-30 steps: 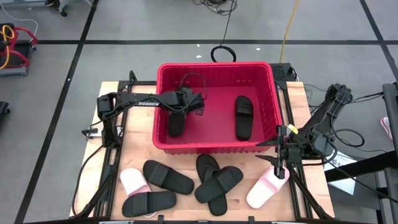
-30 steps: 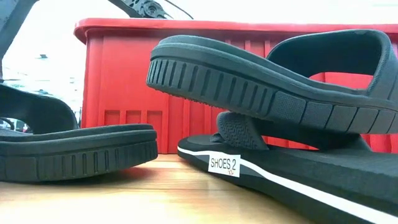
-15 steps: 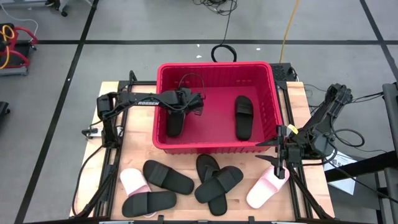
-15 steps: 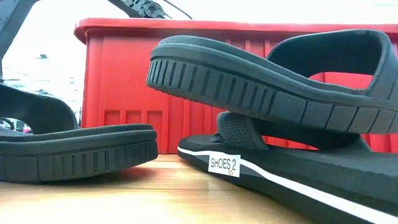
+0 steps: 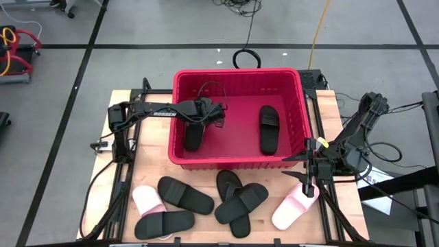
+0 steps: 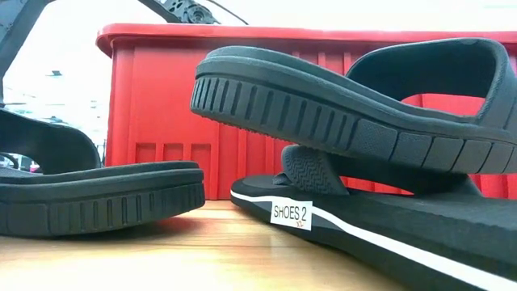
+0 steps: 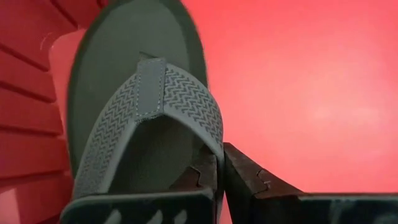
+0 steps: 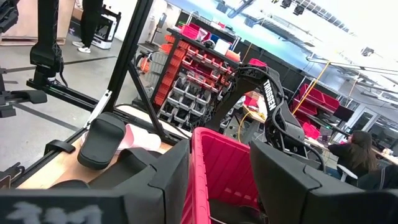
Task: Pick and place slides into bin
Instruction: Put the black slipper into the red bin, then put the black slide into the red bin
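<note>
The red bin (image 5: 236, 163) stands at the table's far middle. Inside it, near its left wall, lies a black thong-style slide (image 5: 194, 139), and my left gripper (image 5: 200, 122) is shut on its strap. A second black slide (image 5: 269, 129) lies flat on the bin's floor at the right. Several more slides lie on the table in front of the bin: black ones (image 5: 185, 194) (image 5: 164, 224) (image 5: 241, 200) and pink ones (image 5: 147, 200) (image 5: 291, 208). My right gripper (image 5: 306, 180) waits open beside the bin's near right corner, with nothing between its fingers (image 8: 168, 180). My left gripper pinches one side branch of the thong strap (image 7: 210, 144) between its two fingers (image 7: 202, 180). They slant down into the bin from its left side. The slide's sole (image 7: 134, 43) lies along the bin's floor next to the left wall; whether it rests there or hangs just above, I cannot tell.
Two black slides (image 6: 347, 105) (image 6: 97, 198) fill the low view, one propped on a thong slide with a white label (image 6: 291, 213). The right arm (image 5: 357, 134) stands over the table's right edge. Cables lie on the floor beyond the table.
</note>
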